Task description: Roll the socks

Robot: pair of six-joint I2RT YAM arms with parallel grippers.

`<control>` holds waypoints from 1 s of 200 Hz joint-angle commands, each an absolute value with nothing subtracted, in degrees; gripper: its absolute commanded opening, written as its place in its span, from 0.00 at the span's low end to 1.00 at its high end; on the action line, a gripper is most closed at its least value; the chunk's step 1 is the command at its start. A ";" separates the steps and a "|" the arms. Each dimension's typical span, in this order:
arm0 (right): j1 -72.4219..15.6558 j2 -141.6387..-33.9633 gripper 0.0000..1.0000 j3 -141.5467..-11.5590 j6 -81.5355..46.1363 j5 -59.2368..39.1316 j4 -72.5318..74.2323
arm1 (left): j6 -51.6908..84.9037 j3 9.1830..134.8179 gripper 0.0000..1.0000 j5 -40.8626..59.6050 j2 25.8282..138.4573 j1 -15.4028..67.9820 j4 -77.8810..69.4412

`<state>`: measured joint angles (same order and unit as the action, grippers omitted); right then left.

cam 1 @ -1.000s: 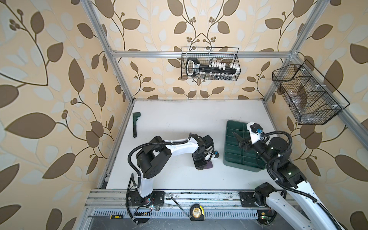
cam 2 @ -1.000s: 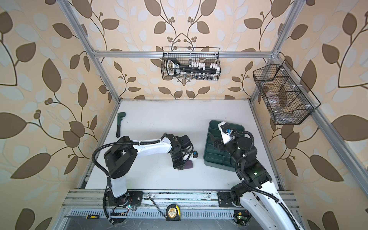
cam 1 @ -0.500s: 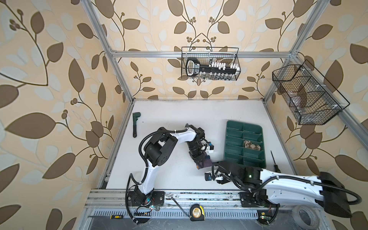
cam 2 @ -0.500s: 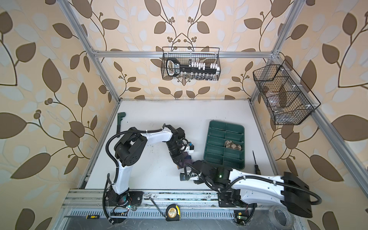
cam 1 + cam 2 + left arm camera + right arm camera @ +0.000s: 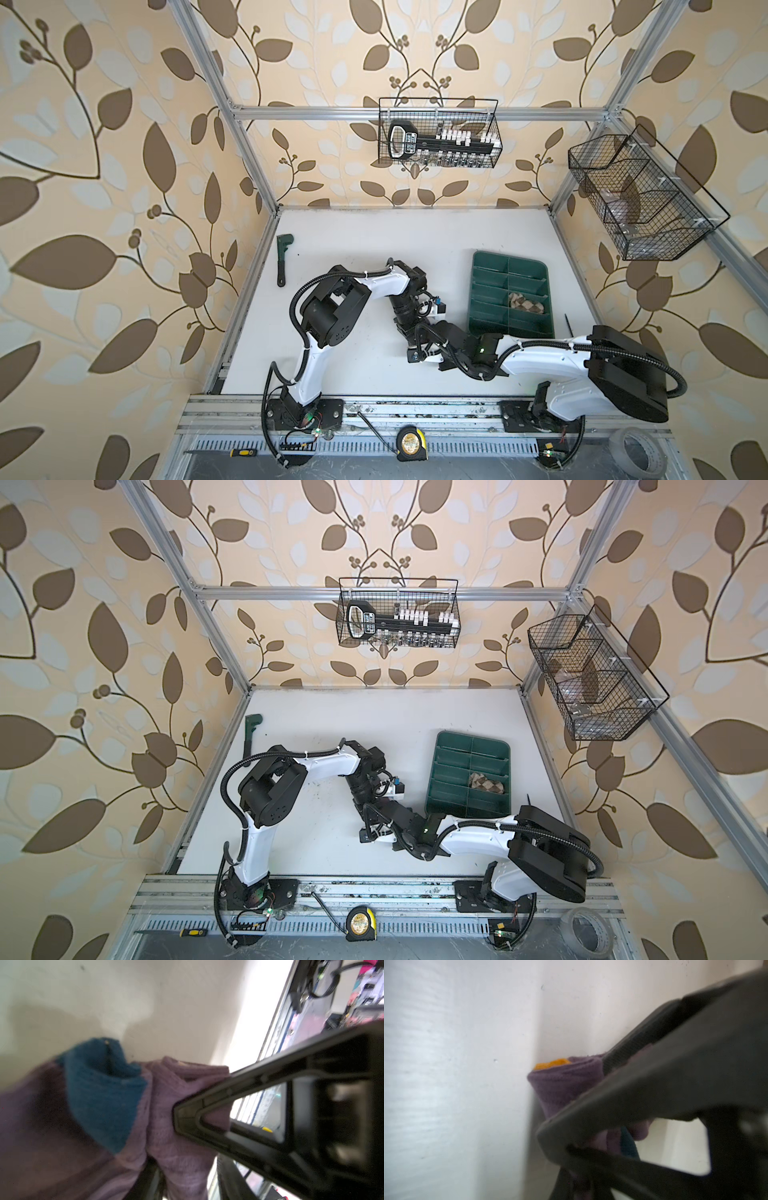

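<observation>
A white table (image 5: 353, 232) seen from above, with a green compartment tray (image 5: 490, 274) as the landmark; the beige argyle sock (image 5: 524, 300) lay bunched inside a middle compartment on the tray's right side, visible in both top views (image 5: 486, 786); the two black grippers met over the bare table just off the tray's near left corner, hiding what lay beneath them. The left gripper (image 5: 409, 334) pointed down there; in the left wrist view one of its fingers (image 5: 182, 1113) pressed against the purple sock (image 5: 176, 1093), whose navy patch showed beside a fold; its second finger was not clearly visible, so whether those jaws gripped or stood loose could not be told. The right gripper (image 5: 571, 1099) reached in from the tray's near side; its jaws were closed tight, pinching the rolled purple sock (image 5: 560, 1086), with a sliver of mustard-yellow cuff showing at the roll's end, close above the table.
</observation>
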<state>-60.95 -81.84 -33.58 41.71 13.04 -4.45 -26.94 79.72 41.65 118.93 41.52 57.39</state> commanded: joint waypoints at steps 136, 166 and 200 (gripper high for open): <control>-55.15 -99.24 0.00 -56.91 28.21 -14.97 -41.92 | -7.62 49.47 0.99 -27.60 35.21 35.34 25.98; -52.69 -104.24 0.00 -60.90 28.56 -17.28 -45.00 | -14.10 57.56 0.94 -4.19 36.87 35.34 39.53; -50.08 -110.60 0.00 -65.00 28.08 -13.52 -48.48 | -17.88 62.79 0.78 8.46 47.66 37.73 49.71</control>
